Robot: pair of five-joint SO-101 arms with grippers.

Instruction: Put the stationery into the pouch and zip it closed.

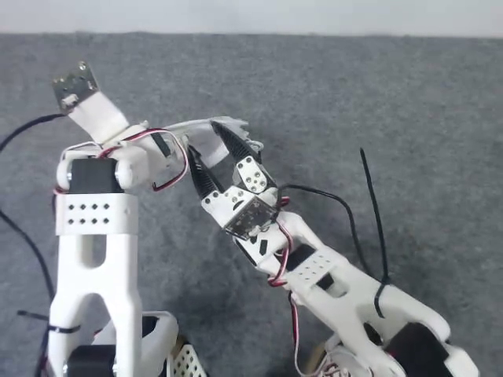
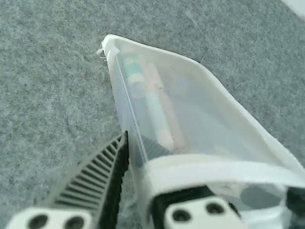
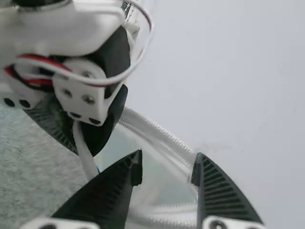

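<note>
High view, counter (image 1: 409, 102): a grey, carpet-like surface covers nearly the whole picture, with a pale wall (image 1: 251, 16) as a strip along the far edge.
Left arm (image 1: 94, 236): a white column stands at the near left, and its wrist bends across towards the middle of the counter.
Right arm (image 1: 354, 298): it comes in from the near right corner and slants up to the middle, so that it meets the left arm there. A black cable (image 1: 377, 220) runs along it.
Pouch (image 2: 200, 109): translucent with a white zip band, it is held between the two arms over the middle of the counter (image 1: 206, 127). In the right wrist view its white edge (image 3: 157, 136) curves against the pale wall. Whether the zip is closed cannot be told.
Left tool (image 2: 143, 167): it is pinching the pouch at one end. The ribbed black finger (image 2: 107, 181) presses against the side wall and the other jaw sits under the white band.
Right tool (image 3: 167, 160): its fingers are spread, one on each side of the pouch's zip edge, just beside the left tool. From above, its black fingers (image 1: 206, 179) fork around the pouch.
Stationery (image 2: 157, 112): two pen-like sticks lie side by side inside the pouch, one pale with a green end and one pinkish. They are blurred through the wall.
</note>
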